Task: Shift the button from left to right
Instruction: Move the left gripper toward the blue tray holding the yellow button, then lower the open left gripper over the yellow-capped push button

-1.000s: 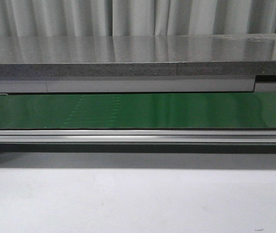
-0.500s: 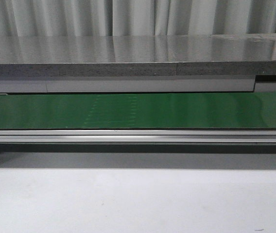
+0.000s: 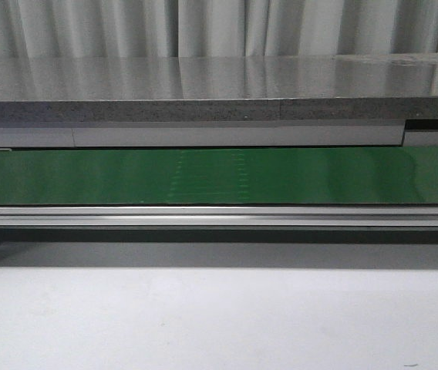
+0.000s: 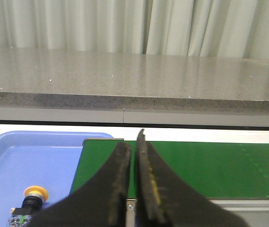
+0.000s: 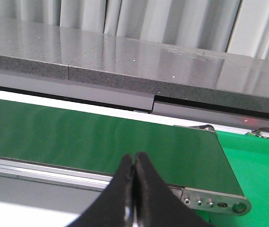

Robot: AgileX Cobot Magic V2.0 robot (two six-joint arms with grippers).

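The button (image 4: 31, 199), with a yellow-orange cap on a dark body, lies in a blue tray (image 4: 25, 161) in the left wrist view, beside the belt's end. My left gripper (image 4: 133, 146) is shut and empty, over the near edge of the green conveyor belt (image 4: 196, 165), apart from the button. My right gripper (image 5: 134, 161) is shut and empty, near the other end of the belt (image 5: 101, 142). The front view shows the belt (image 3: 219, 176) but neither gripper and no button.
A grey stone counter (image 3: 219, 89) runs behind the belt, with curtains behind it. The belt's metal end plate (image 5: 215, 201) has screws and a port. A bright green surface (image 5: 257, 161) lies beyond that end. A white table (image 3: 219, 320) lies in front.
A faint pale patch on the green belt has shifted to the right across the front view. Nothing else has moved there.
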